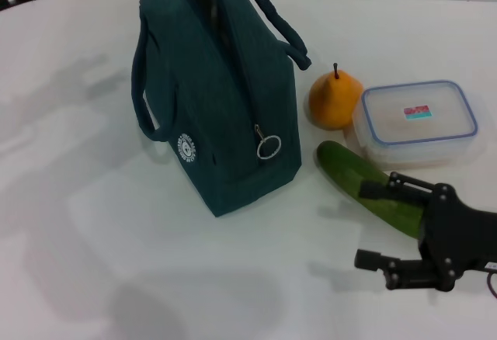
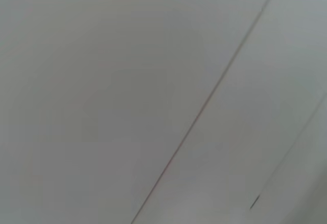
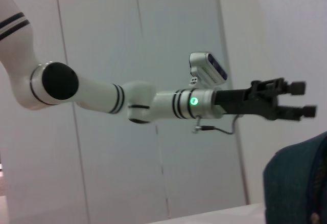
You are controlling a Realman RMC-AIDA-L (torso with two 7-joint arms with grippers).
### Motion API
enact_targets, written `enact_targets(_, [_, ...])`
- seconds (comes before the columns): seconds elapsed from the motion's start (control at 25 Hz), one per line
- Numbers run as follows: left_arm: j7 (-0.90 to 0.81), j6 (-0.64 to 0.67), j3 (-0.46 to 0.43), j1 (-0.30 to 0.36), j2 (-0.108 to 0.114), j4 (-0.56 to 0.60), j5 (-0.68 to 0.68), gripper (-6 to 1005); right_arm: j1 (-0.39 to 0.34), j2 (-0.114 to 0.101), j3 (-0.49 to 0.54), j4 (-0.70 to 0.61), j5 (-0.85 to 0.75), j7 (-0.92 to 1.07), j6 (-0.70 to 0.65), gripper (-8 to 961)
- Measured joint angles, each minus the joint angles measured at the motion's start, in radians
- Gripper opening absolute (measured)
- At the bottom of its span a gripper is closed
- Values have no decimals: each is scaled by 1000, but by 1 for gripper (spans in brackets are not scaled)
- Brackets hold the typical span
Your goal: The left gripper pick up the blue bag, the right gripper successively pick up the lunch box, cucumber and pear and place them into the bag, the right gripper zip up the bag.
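Your blue bag (image 1: 221, 103) stands unzipped at 11 o'clock on the surface; left claw (image 3: 297, 99), fingers apart, hovers high. Right claw (image 1: 373, 225) spread above cucumber (image 1: 369, 186) could nudge it

The blue bag (image 1: 221, 107) stands on the bench (image 1: 93, 239) at centre frame. Just to its right sits the pear (image 1: 335, 101), touching the lunch box (image 1: 417, 123) farther right. The cucumber (image 1: 365, 185) lies below both, with the right gripper (image 1: 371, 227) at lower right over its end.
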Motion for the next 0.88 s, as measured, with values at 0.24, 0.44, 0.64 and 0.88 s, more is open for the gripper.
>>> enact_targets(0.24, [-385,16,11,1,2,209,220,884,-28,-5,30,-46,16,5,2,871])
enact_targets(0.44, [-618,64,96,-20,-2,344,293,882,-33,-16,62,-56,19,7,-1,871])
enact_targets(0.64, [-766,65,167,-81,-12,436,399,878,-36,-23,90,-59,26,9,-8,871])
enact_targets(0.88, [-823,68,231,-116,-30,444,475,874,-57,-33,155,-63,27,7,-20,871])
